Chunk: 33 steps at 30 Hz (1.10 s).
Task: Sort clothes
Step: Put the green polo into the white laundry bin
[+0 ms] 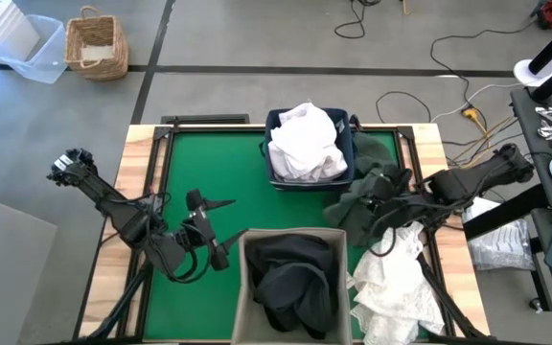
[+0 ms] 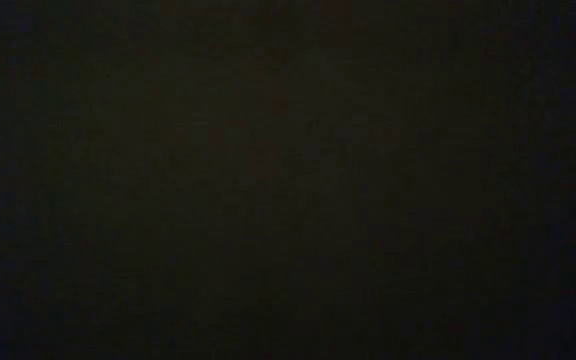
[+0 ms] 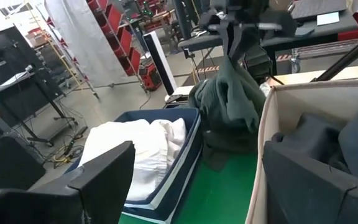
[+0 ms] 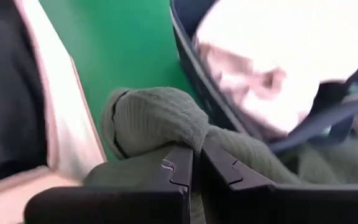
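My right gripper (image 1: 381, 192) is shut on a dark green garment (image 1: 351, 206) between the navy bin (image 1: 274, 177) and the beige bin (image 1: 241, 287). White clothes (image 1: 305, 142) fill the navy bin. Black and charcoal clothes (image 1: 290, 278) lie in the beige bin. A white wrinkly garment (image 1: 396, 283) lies on the table's right near corner. My left gripper (image 1: 220, 230) hovers open over the green mat, left of the beige bin. The low view is dark. My right gripper pinches a bunched fold of the green garment (image 4: 157, 121) between its two fingers (image 4: 178, 167). In the left wrist view it comes from above (image 3: 232, 25), and the garment (image 3: 232, 93) hangs below it, its lower part heaped on the mat beside the navy bin.
Bare green mat (image 1: 209, 163) stretches left of the two bins. The table's wooden edge (image 1: 142, 163) frames it. On the floor beyond the far edge stand a wicker basket (image 1: 96, 43) and a clear plastic tub (image 1: 32, 53), with cables (image 1: 420, 101) to the right.
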Tool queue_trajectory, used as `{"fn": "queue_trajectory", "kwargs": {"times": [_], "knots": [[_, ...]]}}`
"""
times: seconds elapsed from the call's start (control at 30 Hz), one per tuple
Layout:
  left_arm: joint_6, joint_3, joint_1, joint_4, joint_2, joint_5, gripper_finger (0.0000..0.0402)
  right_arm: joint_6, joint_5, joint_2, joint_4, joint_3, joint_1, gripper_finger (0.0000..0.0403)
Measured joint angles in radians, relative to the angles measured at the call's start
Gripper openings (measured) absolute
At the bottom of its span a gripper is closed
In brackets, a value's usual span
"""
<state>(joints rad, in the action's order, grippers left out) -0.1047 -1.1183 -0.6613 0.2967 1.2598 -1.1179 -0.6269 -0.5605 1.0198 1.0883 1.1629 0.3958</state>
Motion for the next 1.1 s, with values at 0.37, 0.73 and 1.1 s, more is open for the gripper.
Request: {"fn": "queue_trajectory", "kwargs": {"times": [0.37, 0.73, 1.1], "knots": [[-0.001, 0.0, 0.0, 0.005, 0.0, 0.0, 0.0327, 0.187, -0.076, -0.025, -0.142, 0.073, 0.014, 0.0009], [-0.037, 0.0, 0.0, 0.062, 0.001, 0.0, 0.0327, 0.481, -0.071, -0.031, -0.403, 0.149, 0.014, 0.0009], [-0.039, 0.001, 0.0, 0.081, 0.002, -0.001, 0.0327, 0.701, -0.059, -0.03, -0.557, 0.266, 0.014, 0.0009]]}}
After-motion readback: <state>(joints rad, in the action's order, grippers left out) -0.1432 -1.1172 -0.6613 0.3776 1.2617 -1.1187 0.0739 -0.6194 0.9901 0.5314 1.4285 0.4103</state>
